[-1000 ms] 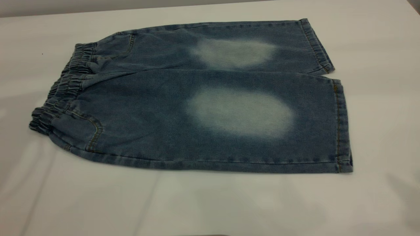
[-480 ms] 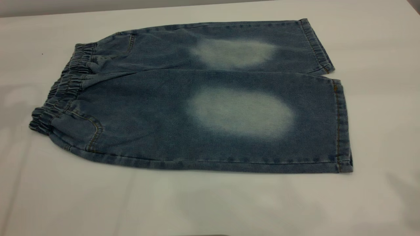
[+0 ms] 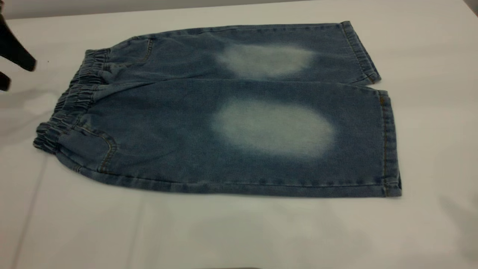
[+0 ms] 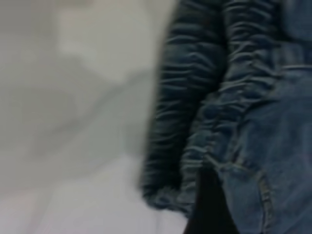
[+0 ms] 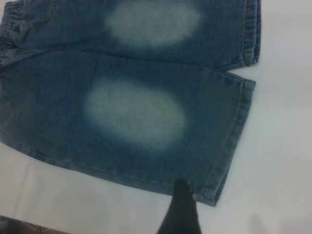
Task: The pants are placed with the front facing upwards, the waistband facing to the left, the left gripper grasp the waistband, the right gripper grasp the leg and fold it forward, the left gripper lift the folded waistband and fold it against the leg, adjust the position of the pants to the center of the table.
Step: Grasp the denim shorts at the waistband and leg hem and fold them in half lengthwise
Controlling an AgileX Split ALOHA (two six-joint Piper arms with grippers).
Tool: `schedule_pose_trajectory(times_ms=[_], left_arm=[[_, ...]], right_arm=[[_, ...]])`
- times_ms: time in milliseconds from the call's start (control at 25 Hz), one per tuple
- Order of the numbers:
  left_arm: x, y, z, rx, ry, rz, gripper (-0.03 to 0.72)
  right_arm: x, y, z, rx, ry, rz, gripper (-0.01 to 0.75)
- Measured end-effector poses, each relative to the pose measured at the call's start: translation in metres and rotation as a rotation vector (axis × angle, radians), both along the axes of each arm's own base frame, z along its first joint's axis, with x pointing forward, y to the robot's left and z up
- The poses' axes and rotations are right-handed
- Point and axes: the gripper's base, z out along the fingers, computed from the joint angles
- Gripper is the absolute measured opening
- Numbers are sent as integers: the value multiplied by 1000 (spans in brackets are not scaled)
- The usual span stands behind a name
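Exterior view, read from left to right: the left gripper (image 3: 9, 69) enters at the far left edge as two dark fingers set apart, so it reads as spread, holding nothing, and it hangs near the waistband (image 3: 69, 102) without touching it. Next comes the pants (image 3: 231, 112), lying flat and front up on the white worktop (image 3: 239, 231), elastic waistband to the left, the two legs side by side and running rightward to the hems (image 3: 386, 142) at the right. No fold appears anywhere in the denim. The left wrist view shows the gathered waistband close by, with one dark finger (image 4: 209, 209) lying over the cloth at its corner; whether it presses on the fabric cannot be told. The right gripper is absent from the exterior view; in the right wrist view a single dark finger (image 5: 181, 209) shows just beside the hem corner of the near leg (image 5: 214, 161), and whether that gripper is spread or closed cannot be told. Judged from this layout, only the starting placement is complete. Grasping the waistband and the leg, the lengthwise fold, the waistband-to-leg fold and the centring all remain to be done.
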Motion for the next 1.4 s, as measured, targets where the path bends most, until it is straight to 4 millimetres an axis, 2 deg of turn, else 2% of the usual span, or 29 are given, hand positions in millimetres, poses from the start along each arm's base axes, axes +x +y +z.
schedule_pose_trajectory(times_ms=[320,520,760,1120,1240,1400], left_arm=[[-33,-11,-46,0,118,24,444],[-49,-10,-63,68,126,76,444],[-47,-11,-74,111,115,95,444],[-40,-37,-84,103,124,50,429],[-39,-37,-84,101,123,57,359],[-40,-37,-86,94,129,67,179]], right_arm=[[0,0,0,0,-3,-1,537],[0,0,0,0,-3,-1,537],[0,0,0,1,-4,-2,537],[0,0,0,1,-4,-2,537],[0,0,0,1,-2,-1,537],[0,0,0,1,-1,0,537]])
